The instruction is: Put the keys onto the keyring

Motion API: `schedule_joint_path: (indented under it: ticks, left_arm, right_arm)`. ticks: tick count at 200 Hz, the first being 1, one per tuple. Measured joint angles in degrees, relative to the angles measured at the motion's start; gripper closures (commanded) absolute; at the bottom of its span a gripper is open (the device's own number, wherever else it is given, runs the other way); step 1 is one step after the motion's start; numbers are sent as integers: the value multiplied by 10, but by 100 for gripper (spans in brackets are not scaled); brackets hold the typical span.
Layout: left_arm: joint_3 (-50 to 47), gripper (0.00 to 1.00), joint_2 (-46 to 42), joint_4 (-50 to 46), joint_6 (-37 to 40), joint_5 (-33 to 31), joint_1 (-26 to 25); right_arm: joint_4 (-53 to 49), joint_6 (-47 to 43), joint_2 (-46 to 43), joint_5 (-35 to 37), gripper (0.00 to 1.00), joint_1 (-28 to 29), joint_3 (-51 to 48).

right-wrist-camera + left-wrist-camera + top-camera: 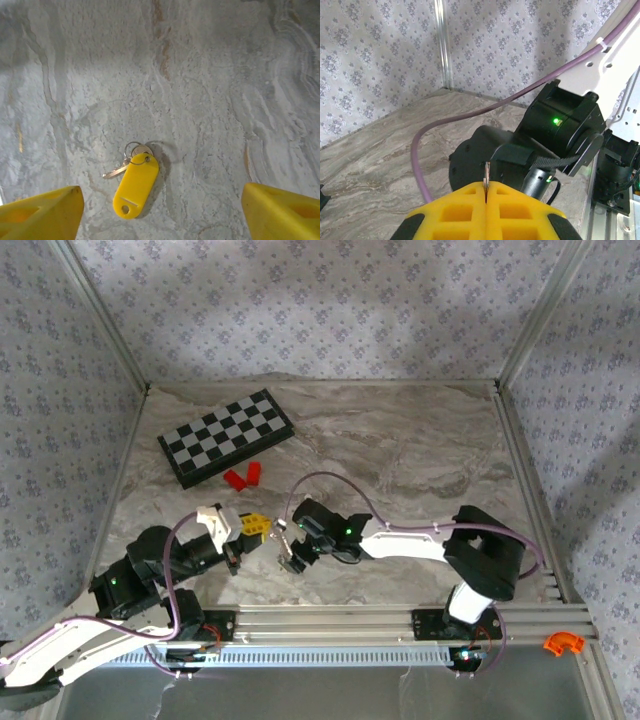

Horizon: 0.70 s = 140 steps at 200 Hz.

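I count one chessboard (225,437) at the far left of the desk (420,460) and two red blocks (254,472) just in front of it. One yellow tag (135,186) lies flat on the marble, with one ring (136,150) through its top hole and one silver key (116,171) on that ring, pointing left. The right arm (410,543) folds at its elbow and runs left along the near desk, wrist tipped down over the tag. The right fingers (42,212) are spread wide with nothing between them. The left arm (150,565) stretches in from the left. Its left fingers (462,212) are clenched on a thin metal sliver (486,176) seen edge-on and aimed at the right arm's wrist. I can't tell whether the sliver is a key.
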Motion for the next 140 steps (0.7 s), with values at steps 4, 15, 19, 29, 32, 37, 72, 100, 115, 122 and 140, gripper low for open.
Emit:
schedule_joint_path:
  ticks: [4, 15, 19, 29, 32, 37, 72, 100, 115, 122, 140]
  left_arm:
    - [-1, 100, 0, 0, 0, 0, 0]
    - [-3, 100, 0, 0, 0, 0, 0]
    - [-3, 100, 0, 0, 0, 0, 0]
    - [-4, 100, 0, 0, 0, 0, 0]
    - [-4, 100, 0, 0, 0, 0, 0]
    - [-4, 100, 0, 0, 0, -2, 0]
    - [-4, 100, -8, 1, 0, -5, 0]
    - [-4, 100, -8, 0, 0, -8, 0]
    - [-4, 100, -8, 0, 0, -10, 0]
    - [-4, 100, -8, 0, 0, -10, 0]
    - [-5, 100, -8, 0, 0, -12, 0]
  right_arm:
    - [-5, -2, 5, 0, 22, 0, 5]
    - [-19, -15, 22, -2, 24, 0, 22]
    - [-23, -17, 29, -3, 25, 0, 28]
    - [-33, -24, 44, -5, 27, 0, 42]
    - [-35, -26, 47, -6, 27, 0, 45]
    - [-40, -28, 54, -6, 27, 1, 51]
    - [-63, -44, 80, -13, 32, 7, 74]
    - [-78, -55, 90, -26, 39, 8, 88]
    - [-81, -60, 96, -30, 41, 8, 96]
    - [-81, -62, 98, -32, 42, 9, 98]
    - [-85, -71, 104, -39, 44, 10, 104]
